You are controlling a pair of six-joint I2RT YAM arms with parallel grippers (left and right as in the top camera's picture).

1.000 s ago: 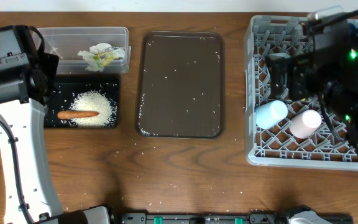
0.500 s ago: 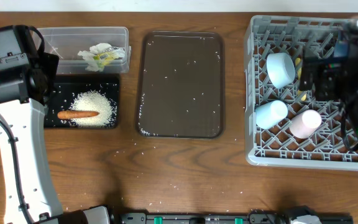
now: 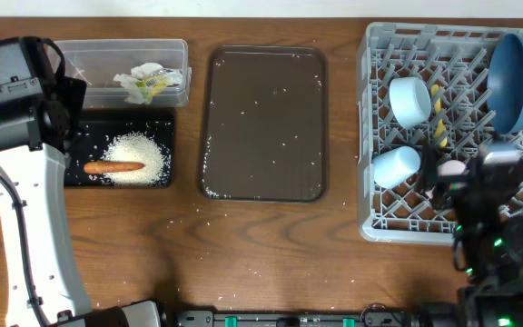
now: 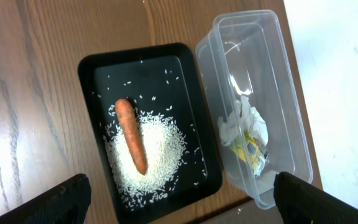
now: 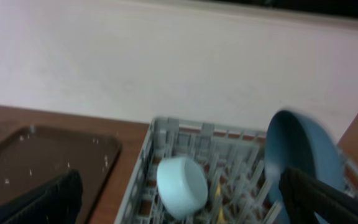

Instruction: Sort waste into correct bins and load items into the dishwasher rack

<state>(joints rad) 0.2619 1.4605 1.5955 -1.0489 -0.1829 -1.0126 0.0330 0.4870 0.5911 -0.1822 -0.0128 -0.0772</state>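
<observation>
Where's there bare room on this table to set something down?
The front strip of table, below the brown tray and black tray, is widest. The brown tray holds only stray rice. Narrow gaps flank it, toward the black tray and the rack. Crowded: the rack, with cups, bowl and dish, and an arm over its front.

Wooden table (image 3: 261, 250) with clear tub (image 3: 98, 44), black tray (image 3: 159, 122), brown serving tray (image 3: 266, 51), grey rack (image 3: 376, 227) and stray rice grains (image 3: 209, 223).

One rack (image 3: 368, 204), one dish (image 3: 516, 80), one bowl (image 3: 409, 100), two cups (image 3: 396, 166) (image 3: 452, 168), one spoon (image 3: 439, 127), one carrot (image 3: 113, 167), one tub (image 3: 89, 56), one black tray (image 3: 98, 127), one brown tray (image 3: 261, 86).
</observation>
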